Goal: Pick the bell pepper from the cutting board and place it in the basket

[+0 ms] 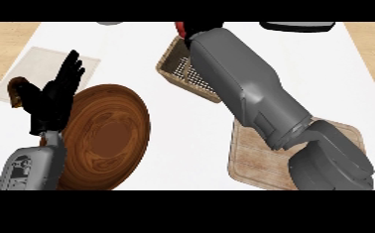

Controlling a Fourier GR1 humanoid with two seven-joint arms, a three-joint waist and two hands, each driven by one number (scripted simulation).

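The red bell pepper (pixel 181 29) shows only as a sliver at the top of the view, over the far edge of the woven basket (pixel 178 72). My right hand (pixel 201 28) is curled round it and is mostly hidden by my own grey forearm, which stretches from the lower right across the basket. The wooden cutting board (pixel 253 163) lies at the lower right, partly under that arm, with nothing showing on it. My left hand (pixel 55 94) rests open at the left, fingers up.
A round wooden plate (pixel 107 137) lies beside the left hand. A pale mat (pixel 42 61) lies at the far left with a brown object (pixel 18 85) on its edge. A dark-rimmed item (pixel 296 26) sits at the back right.
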